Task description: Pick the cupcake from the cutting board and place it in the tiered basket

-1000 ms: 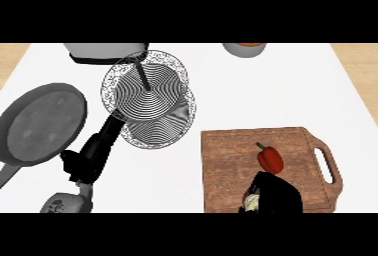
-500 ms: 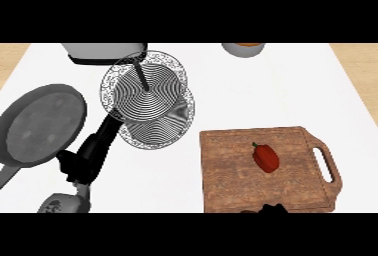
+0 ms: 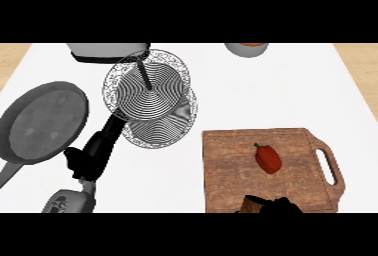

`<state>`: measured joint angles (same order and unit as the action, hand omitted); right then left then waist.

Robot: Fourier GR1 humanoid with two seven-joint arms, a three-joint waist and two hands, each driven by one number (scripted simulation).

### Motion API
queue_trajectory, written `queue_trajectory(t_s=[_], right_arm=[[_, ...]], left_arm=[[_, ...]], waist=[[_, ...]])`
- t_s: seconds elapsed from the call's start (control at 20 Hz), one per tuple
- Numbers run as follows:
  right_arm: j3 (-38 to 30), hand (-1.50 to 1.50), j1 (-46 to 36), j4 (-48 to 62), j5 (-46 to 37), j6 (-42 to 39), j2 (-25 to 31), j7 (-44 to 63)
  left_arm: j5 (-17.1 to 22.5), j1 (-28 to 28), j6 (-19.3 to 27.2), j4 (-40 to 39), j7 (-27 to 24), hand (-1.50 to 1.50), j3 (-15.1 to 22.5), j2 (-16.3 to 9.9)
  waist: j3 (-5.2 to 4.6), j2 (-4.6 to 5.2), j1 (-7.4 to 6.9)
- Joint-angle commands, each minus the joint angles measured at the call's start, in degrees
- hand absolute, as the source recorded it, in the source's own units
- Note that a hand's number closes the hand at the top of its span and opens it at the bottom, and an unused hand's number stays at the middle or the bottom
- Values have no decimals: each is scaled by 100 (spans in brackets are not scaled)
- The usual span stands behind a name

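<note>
The wooden cutting board [image 3: 229, 165] lies at the lower right of the white counter. My right hand [image 3: 277, 206] shows only as dark fingers at the board's near edge, curled against a small brown piece of the cupcake [image 3: 251, 203]; the rest of the cupcake is hidden. The wire tiered basket [image 3: 150, 90] stands at the upper middle, with its lower tier [image 3: 161, 127] nearer the board. My left hand [image 3: 87, 159] rests open just left of the lower tier, fingers pointing up towards it.
A red pepper [image 3: 268, 157] lies on the board near its handle slot [image 3: 328, 167]. A grey frying pan [image 3: 40, 125] sits at the left. A grey pot [image 3: 107, 52] and a small bowl [image 3: 246, 48] stand along the far edge.
My right hand has pulled back from the board's middle to the view's lower edge, with the cupcake in it. The pepper still shows uncovered. The left hand has not moved.
</note>
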<state>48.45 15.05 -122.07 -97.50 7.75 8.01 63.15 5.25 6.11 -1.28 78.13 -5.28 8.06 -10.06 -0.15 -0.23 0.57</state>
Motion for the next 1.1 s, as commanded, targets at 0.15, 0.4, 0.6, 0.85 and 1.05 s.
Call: queue_trajectory(t_s=[0.15,0.4,0.6,0.85,1.05], right_arm=[[282,150,-790,-883,358,-336,-757,932],[-183,150,-1574,-857,685,-491,-774,1226],[-732,150,-2254,-654,1244,-610,-789,1508],[-1533,150,-3262,95,1956,-652,-796,1599],[-2092,150,-4141,868,2607,-638,-798,1665]], left_arm=[[2,95,-129,-34,-1,0,27,-41],[-31,200,-145,-65,-1,0,109,47],[-115,320,-107,-100,38,0,145,61],[-79,365,-205,-53,75,0,219,106],[-88,429,-248,-71,83,0,241,108]], waist=[[-12,63,-179],[-20,109,-298],[-20,147,-389],[-16,174,-568],[-13,164,-665]])
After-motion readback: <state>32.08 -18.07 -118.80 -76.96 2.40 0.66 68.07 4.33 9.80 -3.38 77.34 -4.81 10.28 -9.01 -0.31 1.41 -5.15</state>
